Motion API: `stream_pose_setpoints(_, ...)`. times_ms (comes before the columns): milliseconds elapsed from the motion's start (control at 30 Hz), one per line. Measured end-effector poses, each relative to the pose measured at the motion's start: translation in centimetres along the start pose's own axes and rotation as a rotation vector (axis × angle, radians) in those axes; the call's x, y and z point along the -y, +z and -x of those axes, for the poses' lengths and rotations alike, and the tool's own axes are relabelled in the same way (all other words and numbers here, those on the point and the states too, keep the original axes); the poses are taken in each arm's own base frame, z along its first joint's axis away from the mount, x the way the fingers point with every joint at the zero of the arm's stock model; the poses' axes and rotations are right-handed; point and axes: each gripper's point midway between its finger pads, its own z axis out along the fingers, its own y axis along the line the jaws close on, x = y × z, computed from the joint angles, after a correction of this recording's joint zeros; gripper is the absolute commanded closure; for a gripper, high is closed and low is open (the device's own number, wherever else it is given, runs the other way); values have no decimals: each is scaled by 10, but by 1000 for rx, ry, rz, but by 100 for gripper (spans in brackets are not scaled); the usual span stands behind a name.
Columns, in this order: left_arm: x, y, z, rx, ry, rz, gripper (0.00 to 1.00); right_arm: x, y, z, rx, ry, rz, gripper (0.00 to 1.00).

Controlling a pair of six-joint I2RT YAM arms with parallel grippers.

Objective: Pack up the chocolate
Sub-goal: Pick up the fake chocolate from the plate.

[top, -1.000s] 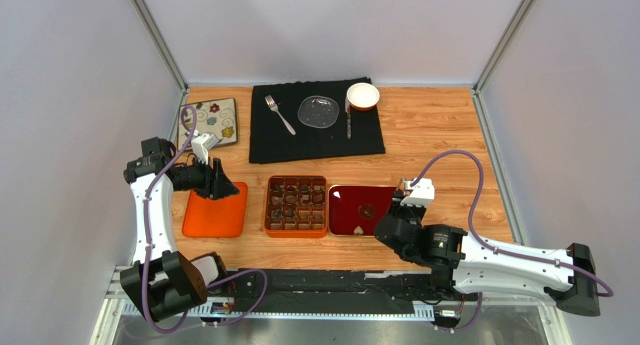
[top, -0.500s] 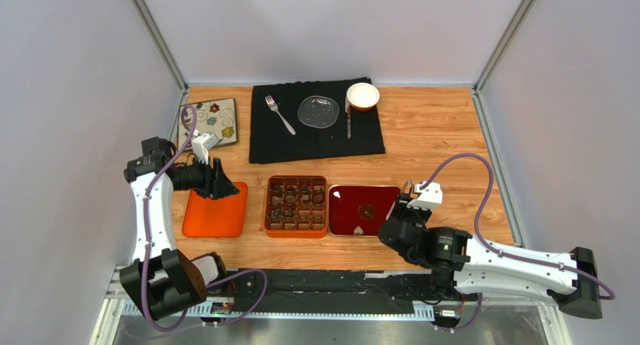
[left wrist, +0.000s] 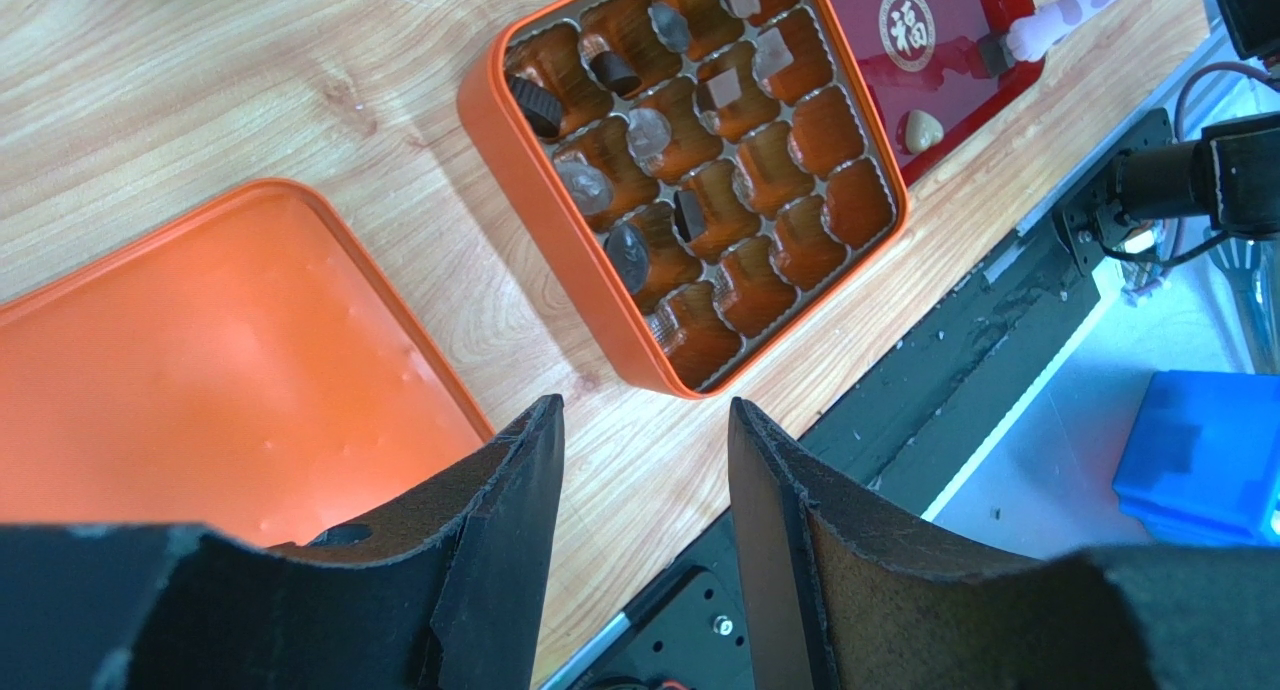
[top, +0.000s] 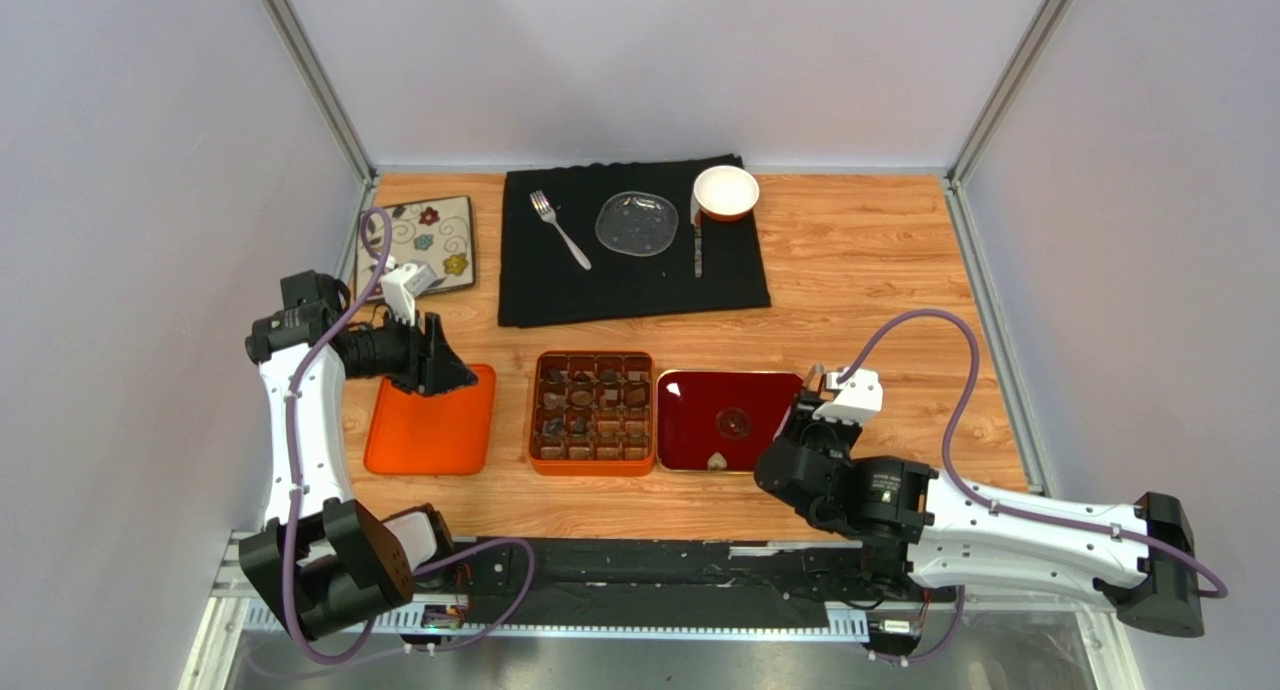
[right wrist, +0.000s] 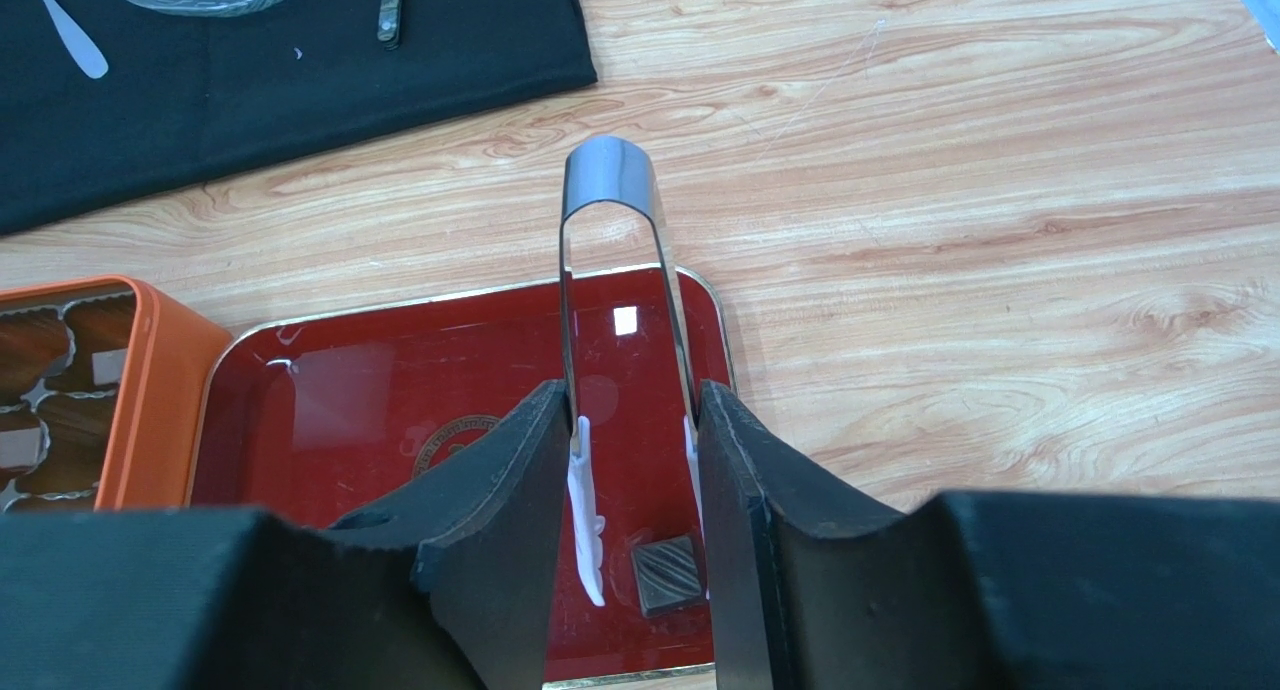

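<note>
Tongs [right wrist: 612, 173] held in right gripper [right wrist: 631, 420] straddle 1 chocolate [right wrist: 666, 573] on red tray [right wrist: 376, 405] — seemingly ready to pinch; left gripper [left wrist: 643, 420] gapes empty.

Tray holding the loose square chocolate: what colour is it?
Glossy dark red tray, gold-rimmed; right wrist view.

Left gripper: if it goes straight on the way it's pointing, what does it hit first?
Probably the table in the gap between the lid and the box. The left gripper is open and empty, aimed just beside the box's near wall, so it might clip that instead; depth is unclear.
</note>
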Motion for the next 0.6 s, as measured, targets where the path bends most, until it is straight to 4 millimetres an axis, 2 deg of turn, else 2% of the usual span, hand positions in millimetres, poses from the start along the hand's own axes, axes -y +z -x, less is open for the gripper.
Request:
stream_pose_setpoints(333,0,0,0,0,0,0,47,2,3,-15,-15,-28,-17,61)
stream_pose_setpoints(600,0,0,0,0,0,0,47,1,4,-19,-18,-17,-22,62)
